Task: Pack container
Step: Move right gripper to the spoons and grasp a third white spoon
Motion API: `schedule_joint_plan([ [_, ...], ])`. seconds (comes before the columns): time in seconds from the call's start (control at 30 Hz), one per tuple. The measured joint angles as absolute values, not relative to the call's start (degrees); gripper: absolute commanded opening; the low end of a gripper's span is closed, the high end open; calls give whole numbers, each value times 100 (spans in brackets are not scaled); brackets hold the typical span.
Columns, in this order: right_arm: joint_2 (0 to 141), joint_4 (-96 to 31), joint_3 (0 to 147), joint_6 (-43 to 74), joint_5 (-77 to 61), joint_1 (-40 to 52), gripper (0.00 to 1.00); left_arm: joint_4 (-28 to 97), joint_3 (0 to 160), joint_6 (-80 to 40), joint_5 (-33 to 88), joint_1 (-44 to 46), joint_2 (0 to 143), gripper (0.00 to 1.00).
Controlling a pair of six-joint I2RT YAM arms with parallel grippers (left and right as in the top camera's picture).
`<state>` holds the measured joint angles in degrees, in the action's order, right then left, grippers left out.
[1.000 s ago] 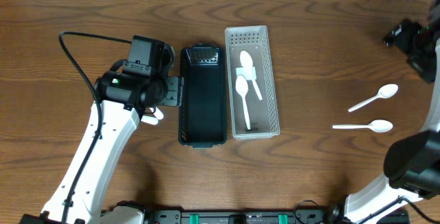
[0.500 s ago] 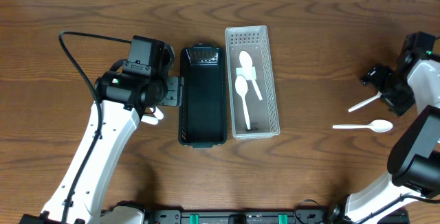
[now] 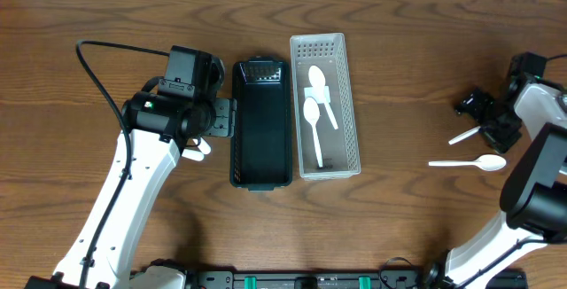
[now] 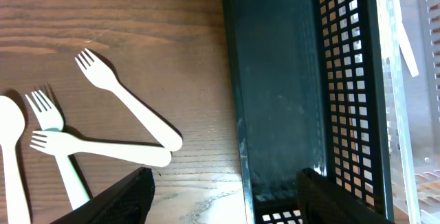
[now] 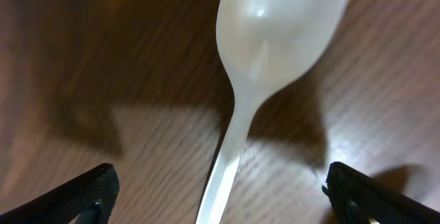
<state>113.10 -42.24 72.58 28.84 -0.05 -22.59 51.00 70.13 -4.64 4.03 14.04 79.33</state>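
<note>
Clearly, toward the left edge of the bench (image 3: 416, 50), the left end effector (image 4: 223, 189) is held open and empty beside the black basket (image 3: 261, 138). Near the right edge, the right end effector (image 3: 486, 121) is held low, spread wide, empty, astride a white spoon (image 5: 275, 31). Light, stiff, slippery plastic is judged likely; the thin neck below the bowl should be pinched.

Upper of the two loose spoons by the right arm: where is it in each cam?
Overhead: upper spoon lies near the right edge, its handle poking out from under the right gripper, above the lower spoon.
Left wrist: not in it.
Right wrist: mid-frame, bowl at the top, handle running down between the fingers.
Shared landmark: the right gripper, open astride the spoon in the overhead and right wrist views.
</note>
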Motion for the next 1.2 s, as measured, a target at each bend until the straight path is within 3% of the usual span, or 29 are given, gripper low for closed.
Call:
schedule_joint_plan([
  [0.17, 11343, -4224, 7266, 2858, 64, -2259, 90, 5103, 7013, -464, 403, 1404, 7933, 69],
  [0.33, 11351, -4209, 7266, 2777, 104, -2261, 55, 5100, 7013, -464, 403, 1404, 7933, 69],
  [0.7, 11362, -4230, 7266, 2779, 73, -2261, 4, 5103, 7013, -464, 403, 1404, 7933, 69],
  [1.2, 11362, -4593, 7341, 2792, -12, -2220, 1, 5103, 7013, -464, 403, 1404, 7933, 69],
])
